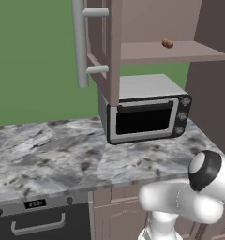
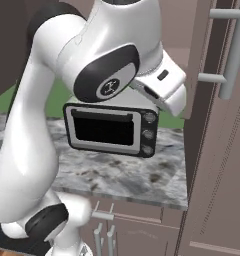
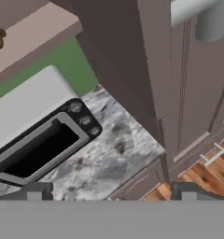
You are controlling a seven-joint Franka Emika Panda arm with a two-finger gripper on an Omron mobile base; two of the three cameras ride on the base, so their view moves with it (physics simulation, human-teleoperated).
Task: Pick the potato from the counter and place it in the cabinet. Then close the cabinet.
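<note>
The potato [image 1: 167,43] lies on the inner shelf [image 1: 180,52] of the open cabinet [image 1: 115,47], at one o'clock from the toaster oven [image 1: 147,117] on the counter [image 1: 48,154]. The tool [image 3: 109,190] is spread wide and empty.

You've got the potato [image 1: 167,43] sitting on the cabinet shelf [image 1: 180,52], toaster oven [image 1: 147,115] on the counter [image 1: 53,154] at 6 o'clock below it.

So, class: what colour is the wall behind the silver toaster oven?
Green wall, clearest in the left base view.
</note>
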